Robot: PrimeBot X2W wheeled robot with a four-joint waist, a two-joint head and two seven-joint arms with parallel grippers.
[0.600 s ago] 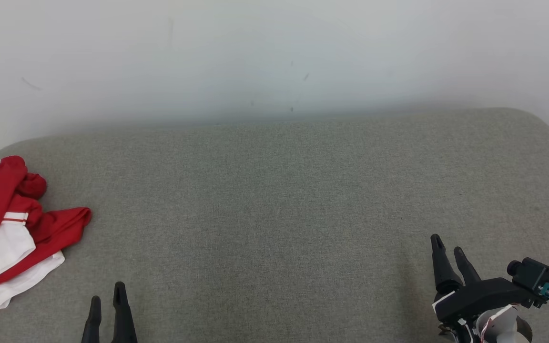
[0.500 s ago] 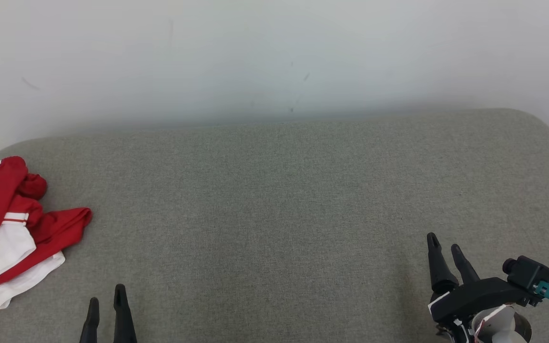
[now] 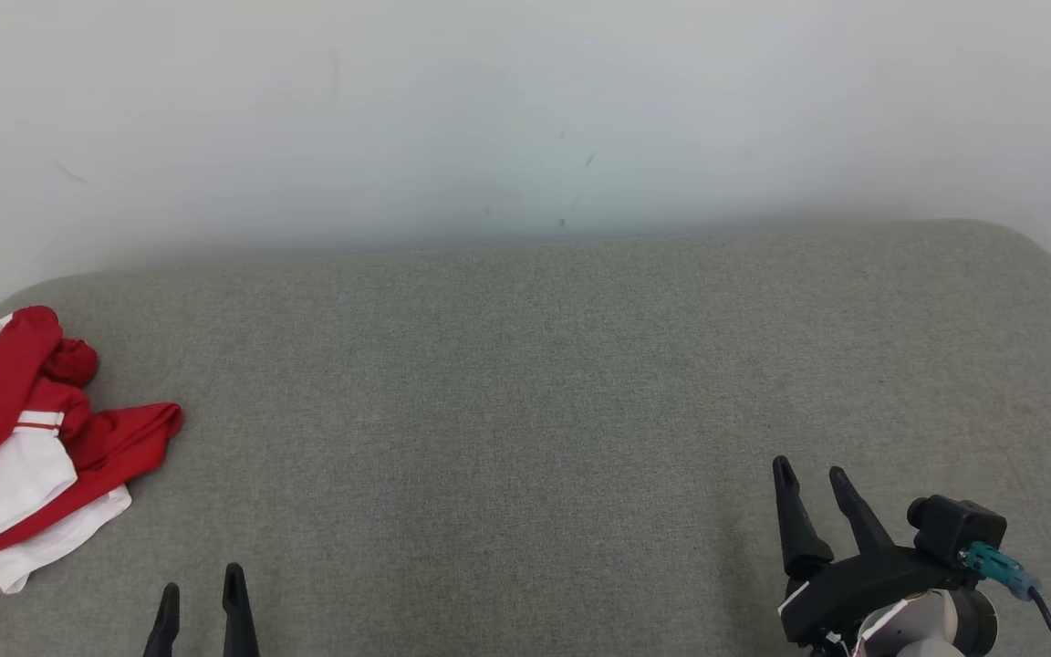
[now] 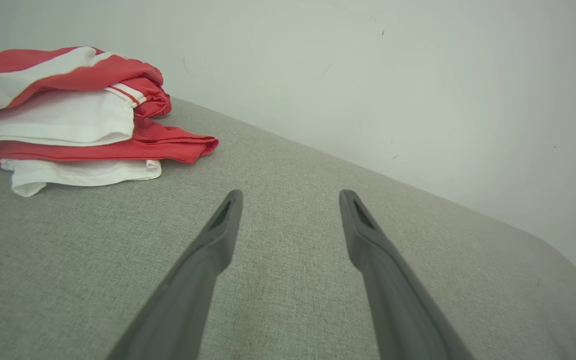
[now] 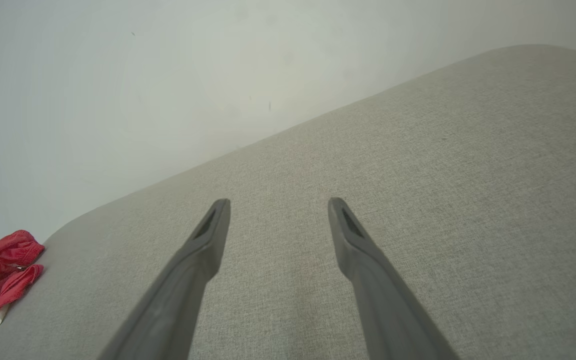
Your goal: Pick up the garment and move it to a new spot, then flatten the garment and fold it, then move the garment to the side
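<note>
Where the grey fabric surface point(image 3: 525, 383) meets a white wall point(image 3: 525, 109), left fingers point(image 3: 236, 616) and right fingers point(image 3: 792, 516) stand wide, empty.

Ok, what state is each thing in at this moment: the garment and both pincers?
garment: crumpled in a heap at the left end of the grey surface, not held.
left pincer: open, empty, apart from the garment.
right pincer: open, empty, over bare surface.
</note>
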